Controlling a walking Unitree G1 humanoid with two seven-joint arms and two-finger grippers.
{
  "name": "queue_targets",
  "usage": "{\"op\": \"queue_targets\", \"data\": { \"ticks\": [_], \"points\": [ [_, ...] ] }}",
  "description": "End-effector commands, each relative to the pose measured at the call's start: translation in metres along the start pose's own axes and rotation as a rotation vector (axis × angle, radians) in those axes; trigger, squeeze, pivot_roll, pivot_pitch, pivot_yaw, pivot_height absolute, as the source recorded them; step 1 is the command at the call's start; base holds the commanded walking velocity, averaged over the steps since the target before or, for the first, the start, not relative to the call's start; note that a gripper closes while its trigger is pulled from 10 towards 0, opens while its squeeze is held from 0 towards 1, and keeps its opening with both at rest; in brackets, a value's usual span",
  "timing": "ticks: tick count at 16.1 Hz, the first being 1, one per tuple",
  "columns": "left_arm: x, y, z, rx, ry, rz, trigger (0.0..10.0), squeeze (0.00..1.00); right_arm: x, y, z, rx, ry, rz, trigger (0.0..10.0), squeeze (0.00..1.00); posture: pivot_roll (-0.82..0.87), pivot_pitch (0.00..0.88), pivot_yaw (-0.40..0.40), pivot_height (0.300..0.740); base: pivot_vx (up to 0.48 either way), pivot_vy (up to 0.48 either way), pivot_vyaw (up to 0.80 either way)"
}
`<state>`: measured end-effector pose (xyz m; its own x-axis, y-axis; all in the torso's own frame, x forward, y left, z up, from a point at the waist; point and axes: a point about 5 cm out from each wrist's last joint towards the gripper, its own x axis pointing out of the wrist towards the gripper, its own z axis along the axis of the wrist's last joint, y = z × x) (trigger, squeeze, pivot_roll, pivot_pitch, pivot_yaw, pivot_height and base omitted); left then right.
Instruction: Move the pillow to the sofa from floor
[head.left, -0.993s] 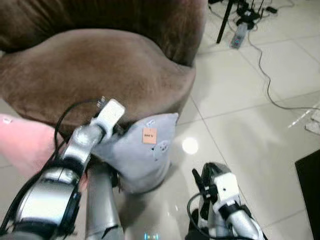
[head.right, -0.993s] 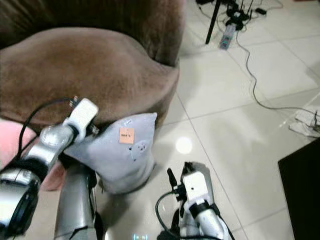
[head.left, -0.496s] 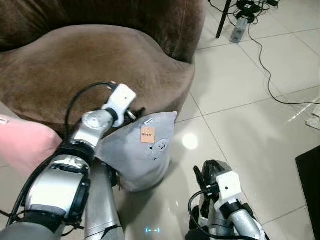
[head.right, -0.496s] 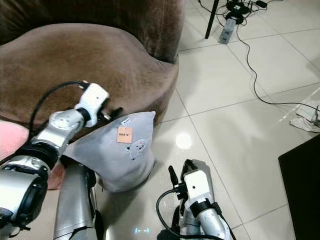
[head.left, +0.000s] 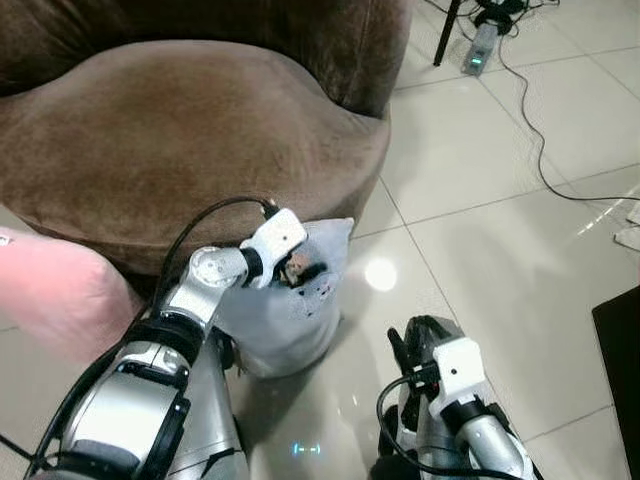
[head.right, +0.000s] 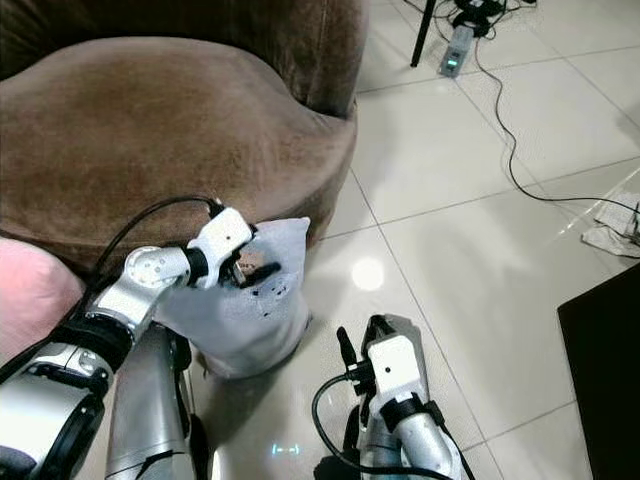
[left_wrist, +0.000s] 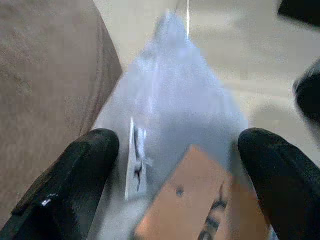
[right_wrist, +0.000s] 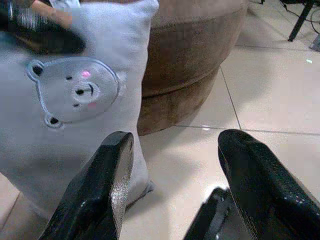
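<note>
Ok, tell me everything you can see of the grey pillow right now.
The pillow is soft, light grey fabric with a bear face stitched on its front. It stands upright on the tiled floor, leaning against the base of the brown sofa. An orange tag and a small white label sit near its top edge. The left gripper is at that top edge, fingers open to either side of the tag. The right gripper hangs low, open, beside it.
</note>
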<state>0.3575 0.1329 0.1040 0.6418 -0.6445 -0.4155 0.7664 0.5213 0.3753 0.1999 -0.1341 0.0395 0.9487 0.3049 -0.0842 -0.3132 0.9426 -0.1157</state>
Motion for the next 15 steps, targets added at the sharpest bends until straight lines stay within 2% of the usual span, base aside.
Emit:
{"op": "queue_targets", "data": {
  "ticks": [1, 2, 3, 5, 6, 8, 9, 12, 15],
  "points": [
    [-0.002, -0.006, -0.017, 0.030, 0.095, -0.020, 10.0, 0.00, -0.004, 0.000, -0.002, -0.009, 0.020, 0.002, 10.0, 0.00, -0.06, 0.238, -0.049, 0.439, 0.000, 0.000, 0.00],
    [-0.002, -0.007, -0.021, 0.035, 0.119, -0.022, 10.0, 0.00, -0.003, 0.000, -0.001, -0.008, 0.020, 0.003, 10.0, 0.00, -0.06, 0.238, -0.049, 0.439, 0.000, 0.000, 0.00],
    [-0.004, -0.012, -0.034, 0.054, 0.198, -0.024, 10.0, 0.00, -0.002, 0.001, 0.000, -0.008, 0.019, 0.010, 10.0, 0.00, -0.05, 0.244, -0.051, 0.439, 0.000, 0.000, 0.00],
    [-0.008, -0.014, -0.048, 0.078, 0.285, -0.005, 10.0, 0.00, -0.002, 0.001, 0.002, -0.009, 0.020, 0.016, 10.0, 0.00, -0.06, 0.257, -0.054, 0.439, 0.000, 0.000, 0.00],
    [-0.008, -0.014, -0.048, 0.078, 0.285, -0.005, 10.0, 0.00, -0.002, 0.001, 0.002, -0.009, 0.020, 0.016, 10.0, 0.00, -0.06, 0.257, -0.054, 0.439, 0.000, 0.000, 0.00],
    [-0.012, -0.010, -0.055, 0.109, 0.352, 0.047, 10.0, 0.00, -0.004, 0.002, 0.004, -0.009, 0.023, 0.022, 10.0, 0.00, -0.06, 0.276, -0.055, 0.439, 0.000, 0.000, 0.00],
    [-0.013, -0.009, -0.060, 0.184, 0.411, 0.067, 10.0, 0.00, -0.006, 0.002, 0.005, -0.010, 0.026, 0.028, 10.0, 0.00, -0.05, 0.288, -0.057, 0.439, 0.000, 0.000, 0.00],
    [-0.011, -0.015, -0.064, 0.292, 0.458, 0.055, 10.0, 0.00, -0.005, 0.003, 0.007, -0.009, 0.027, 0.033, 10.0, 0.00, -0.05, 0.289, -0.057, 0.439, 0.000, 0.000, 0.00],
    [-0.010, -0.020, -0.068, 0.317, 0.475, 0.064, 10.0, 0.00, -0.005, 0.004, 0.009, -0.008, 0.028, 0.037, 10.0, 0.00, -0.05, 0.286, -0.057, 0.439, 0.000, 0.000, 0.00]
  ]
}}
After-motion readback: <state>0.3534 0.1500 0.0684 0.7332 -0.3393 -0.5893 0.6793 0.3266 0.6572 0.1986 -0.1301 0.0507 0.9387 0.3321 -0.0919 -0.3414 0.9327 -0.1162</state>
